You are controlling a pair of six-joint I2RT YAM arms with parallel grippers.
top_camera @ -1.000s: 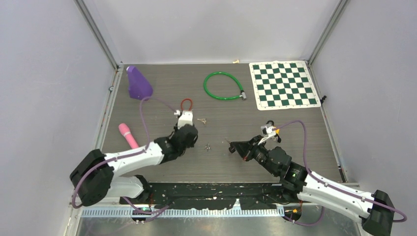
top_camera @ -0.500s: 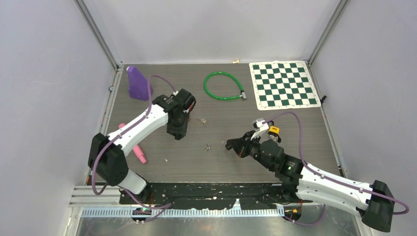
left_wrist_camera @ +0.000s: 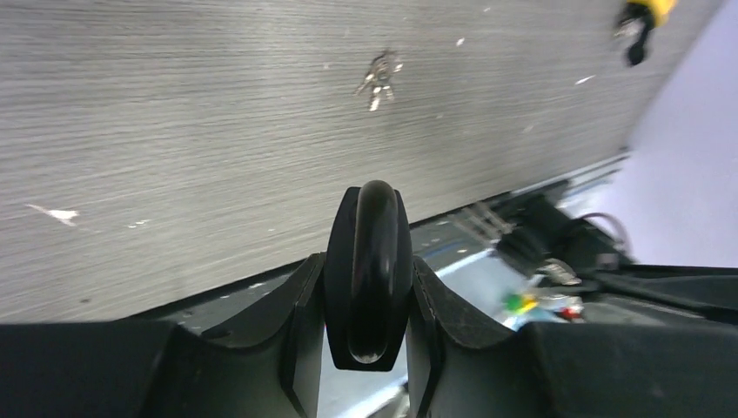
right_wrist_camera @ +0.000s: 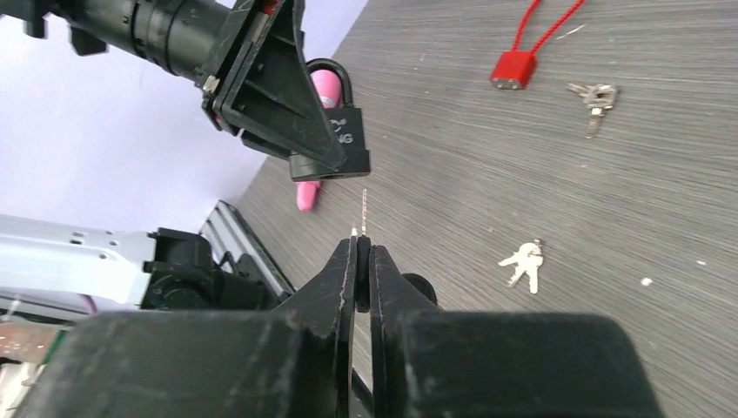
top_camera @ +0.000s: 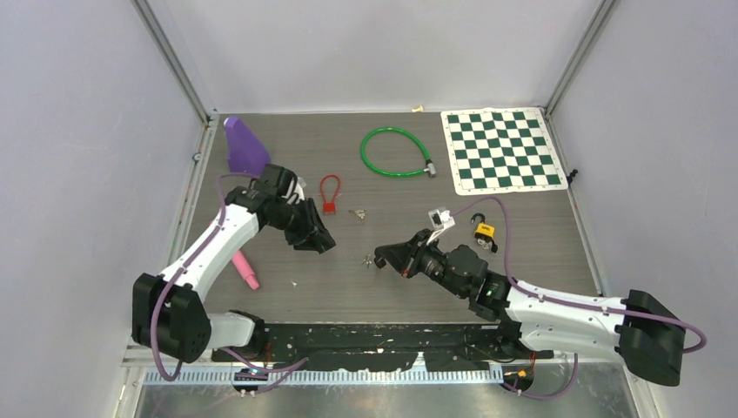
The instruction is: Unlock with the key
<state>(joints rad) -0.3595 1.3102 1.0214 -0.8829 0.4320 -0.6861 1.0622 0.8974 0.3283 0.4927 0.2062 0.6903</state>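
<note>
**Above the worktop, key tip short of the lock: where this can slip**

Over the near middle of the worktop (top_camera: pixel 392 196), both task pieces hang in the air. The left claw (top_camera: pixel 315 239) is clamped on the black padlock (right_wrist_camera: pixel 346 131), whose body sticks out below its fingers. The right claw (right_wrist_camera: pixel 363 252) is pressed together on the key (right_wrist_camera: pixel 364 205), a thin blade held by its head and aimed up at the lock. The tip is near the lock body but apart from it.

The keyhole cannot be seen in any view, so I cannot tell whether the blade lines up with it. That is the main hazard. If the tip meets plain metal instead of the slot, the push would likely pivot the key in its narrow pinch or pop it out.

The lock is also at risk. I cannot tell exactly where the fingers bear on it. A sideways shove from the key could swivel it in the grip and spoil the alignment.

A dropped key would likely land near the loose bunch of keys (right_wrist_camera: pixel 522 261) below, where picking out the right one would be awkward. Turning before the blade is fully seated could bend it.
</note>
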